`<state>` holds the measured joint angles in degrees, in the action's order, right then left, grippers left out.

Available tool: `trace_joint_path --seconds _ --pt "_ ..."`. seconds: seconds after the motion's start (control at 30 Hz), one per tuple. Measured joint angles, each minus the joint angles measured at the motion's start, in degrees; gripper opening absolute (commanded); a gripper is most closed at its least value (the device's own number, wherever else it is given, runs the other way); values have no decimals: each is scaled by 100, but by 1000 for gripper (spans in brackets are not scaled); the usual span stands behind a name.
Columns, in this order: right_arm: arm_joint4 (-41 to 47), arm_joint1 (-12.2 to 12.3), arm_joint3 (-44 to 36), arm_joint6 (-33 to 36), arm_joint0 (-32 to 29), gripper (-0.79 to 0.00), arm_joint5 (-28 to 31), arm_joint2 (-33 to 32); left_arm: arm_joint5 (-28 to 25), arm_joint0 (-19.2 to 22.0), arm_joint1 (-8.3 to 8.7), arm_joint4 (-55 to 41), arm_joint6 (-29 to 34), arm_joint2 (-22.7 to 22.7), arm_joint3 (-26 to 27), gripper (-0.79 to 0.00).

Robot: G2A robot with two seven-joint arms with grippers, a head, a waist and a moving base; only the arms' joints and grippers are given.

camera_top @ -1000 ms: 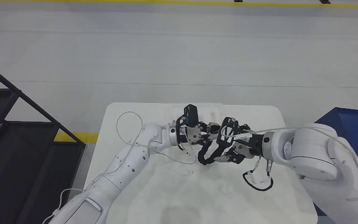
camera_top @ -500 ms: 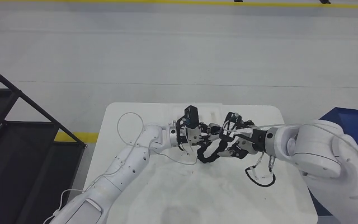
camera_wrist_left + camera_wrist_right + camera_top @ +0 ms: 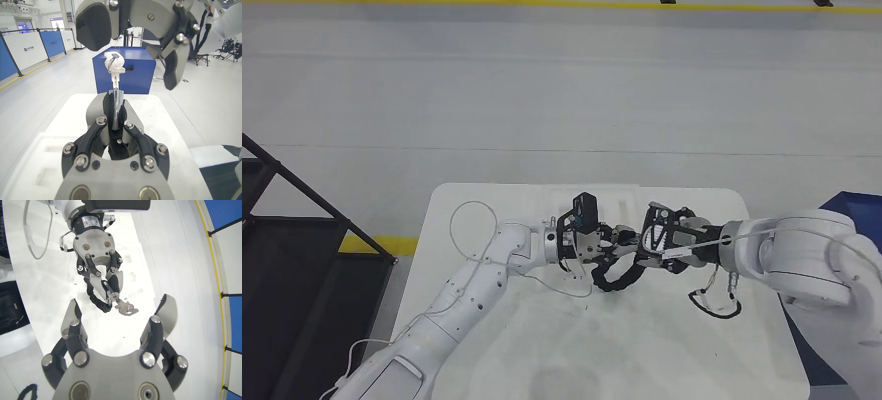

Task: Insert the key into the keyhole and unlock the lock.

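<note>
Jaws of the left gripper (image 3: 115, 103) are being held clamped on the lock (image 3: 117, 98), whose chrome cylinder is pinched between them with the keyhole (image 3: 112, 297) end facing the other arm. Jaws of the right gripper (image 3: 120, 302) are being held wide apart, one on each side of the key (image 3: 115, 63) head. They are gripping nothing and touching nothing.

Positions, top view:
- The lock is being carried above the middle of the table (image 3: 542, 340).
- The left gripper is being presented from 9 o'clock and the right gripper from 3 o'clock.
- The black cable (image 3: 97, 301) is being let hang from the lock toward 6 o'clock.
- The white foam tray (image 3: 43, 151) is lying at the table's 12 o'clock edge.

Key state: the blade is seated in the keyhole and the head is projecting free. How deep it is seated cannot be told.

Judgement: insertion appears done, and the turn is the step being prepared.

Notes for doing the turn well:
- The open jaws should be closed squarely on the two flat faces of the key head.
- The wire ring (image 3: 110, 64) threaded through the head should be left outside the grip.
- The wrist axis should be lined up with the cylinder axis, so that pure rotation is applied and the blade is not levered.
- A light inward push is advised during the turn.
- The clamp on the cylinder must be firm enough to resist the twist.
</note>
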<state>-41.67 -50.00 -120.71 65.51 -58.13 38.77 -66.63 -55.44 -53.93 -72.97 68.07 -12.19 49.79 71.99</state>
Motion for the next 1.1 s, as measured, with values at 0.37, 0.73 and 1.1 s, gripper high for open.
trace_joint_path --seconds 0.37,0.73,1.1 --pt "-362 178 -124 -178 -72 -489 177 -8 -125 -44 34 -159 257 96 55 -785" --pt "-543 247 -335 -342 -190 -554 269 -68 -205 -73 43 -265 405 108 108 -785" --pt "-723 260 -304 -484 -167 -785 296 82 -252 -56 35 -340 476 91 89 -785"
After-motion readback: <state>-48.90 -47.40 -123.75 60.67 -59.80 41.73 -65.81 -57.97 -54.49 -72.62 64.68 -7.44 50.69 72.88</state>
